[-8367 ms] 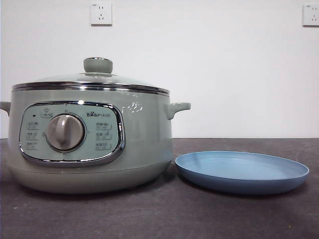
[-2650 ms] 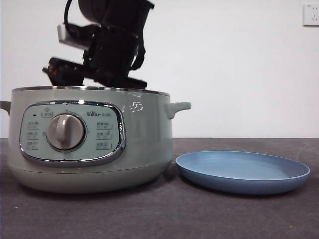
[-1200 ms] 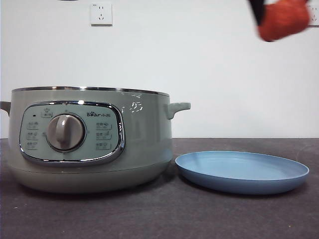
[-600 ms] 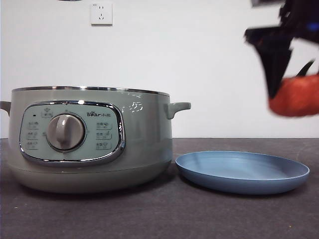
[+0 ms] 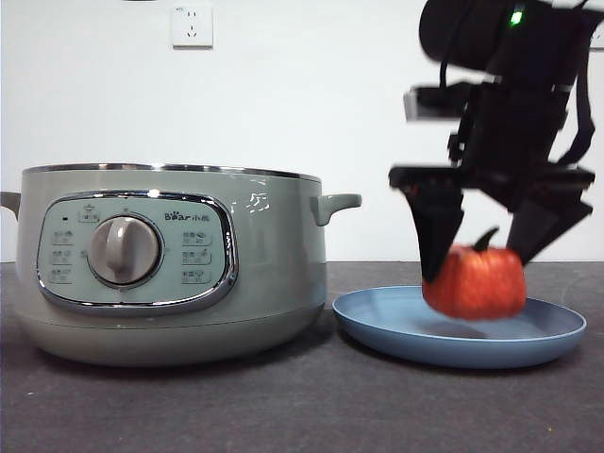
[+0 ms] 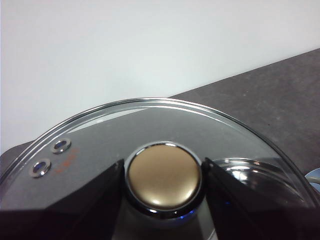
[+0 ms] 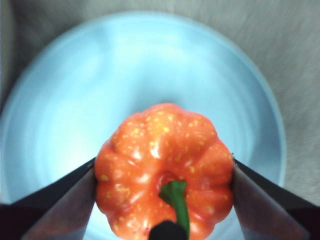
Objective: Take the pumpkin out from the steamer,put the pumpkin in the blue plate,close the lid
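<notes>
On the left the steamer (image 5: 170,264) stands open on the table (image 5: 283,406), because the left gripper (image 6: 164,175) holds the lid (image 6: 100,135) up and clear, fingers (image 6: 90,200) pinching its knob (image 6: 164,175). To the right, the right gripper (image 5: 481,255) has its fingers (image 5: 436,231) clamped on either flank of the pumpkin (image 5: 475,281), stem up between them. It hangs just above the blue plate (image 5: 396,326) beneath the fingertips, seemingly not yet set down, so release looks near.

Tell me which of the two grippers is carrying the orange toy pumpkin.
The right gripper: its black jaws clamp the orange ribbed pumpkin just above the light-blue round plate. The left gripper instead grips the knob of the domed glass lid.
</notes>
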Controlling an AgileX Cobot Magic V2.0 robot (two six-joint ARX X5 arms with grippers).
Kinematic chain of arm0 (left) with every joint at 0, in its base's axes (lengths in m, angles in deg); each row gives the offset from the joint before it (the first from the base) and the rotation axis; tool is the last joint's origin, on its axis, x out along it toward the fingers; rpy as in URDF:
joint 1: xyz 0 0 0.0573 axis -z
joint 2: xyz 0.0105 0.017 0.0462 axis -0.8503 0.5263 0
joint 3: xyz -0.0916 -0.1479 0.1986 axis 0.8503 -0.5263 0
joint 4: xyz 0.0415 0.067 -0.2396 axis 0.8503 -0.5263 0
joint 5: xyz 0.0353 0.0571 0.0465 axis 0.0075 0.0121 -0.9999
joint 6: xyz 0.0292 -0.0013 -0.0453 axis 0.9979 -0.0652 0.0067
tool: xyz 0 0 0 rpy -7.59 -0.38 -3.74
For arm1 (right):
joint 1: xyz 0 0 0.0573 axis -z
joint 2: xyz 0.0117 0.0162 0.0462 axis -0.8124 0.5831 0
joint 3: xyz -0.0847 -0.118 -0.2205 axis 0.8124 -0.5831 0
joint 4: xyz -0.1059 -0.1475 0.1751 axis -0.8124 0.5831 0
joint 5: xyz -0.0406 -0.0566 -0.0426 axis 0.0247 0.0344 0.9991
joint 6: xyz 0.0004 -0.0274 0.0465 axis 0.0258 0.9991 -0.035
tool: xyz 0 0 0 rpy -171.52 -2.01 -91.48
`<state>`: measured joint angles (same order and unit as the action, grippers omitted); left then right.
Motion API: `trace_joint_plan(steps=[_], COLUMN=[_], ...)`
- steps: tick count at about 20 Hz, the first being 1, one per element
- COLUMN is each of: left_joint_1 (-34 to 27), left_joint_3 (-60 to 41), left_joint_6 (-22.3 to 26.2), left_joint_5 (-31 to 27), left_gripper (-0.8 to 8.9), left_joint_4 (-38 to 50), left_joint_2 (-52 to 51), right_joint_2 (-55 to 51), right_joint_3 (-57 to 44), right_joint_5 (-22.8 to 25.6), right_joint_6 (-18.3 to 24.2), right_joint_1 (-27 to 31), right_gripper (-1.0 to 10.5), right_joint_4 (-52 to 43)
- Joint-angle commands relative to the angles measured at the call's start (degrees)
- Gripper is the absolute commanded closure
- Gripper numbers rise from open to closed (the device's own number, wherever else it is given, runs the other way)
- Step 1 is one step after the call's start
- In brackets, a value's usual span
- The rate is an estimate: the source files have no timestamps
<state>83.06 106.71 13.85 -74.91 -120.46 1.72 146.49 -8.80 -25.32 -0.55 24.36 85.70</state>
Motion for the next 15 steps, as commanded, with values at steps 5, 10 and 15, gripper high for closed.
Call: trace_joint_plan(steps=[5, 10, 15], left_joint_1=[-0.02, -0.02, -0.02], left_joint_3=[0.72, 0.72, 0.72], left_joint_6=[0.66, 0.66, 0.66], left_joint_5=[-0.31, -0.31, 2.62], left_gripper=[8.22, 8.22, 8.22], left_joint_4=[3.15, 3.1, 2.93], left_joint_2=[-0.7, -0.7, -0.7], right_joint_2=[4.46, 4.46, 2.58], right_joint_3=[-0.55, -0.55, -0.5], right_joint_5=[-3.39, -2.51, -2.56], right_joint_6=[1.03, 0.81, 0.79], right_joint_1=[-0.09, -0.07, -0.09], right_gripper=[6.8, 4.0, 4.1], right_joint_4=[-0.44, -0.42, -0.26])
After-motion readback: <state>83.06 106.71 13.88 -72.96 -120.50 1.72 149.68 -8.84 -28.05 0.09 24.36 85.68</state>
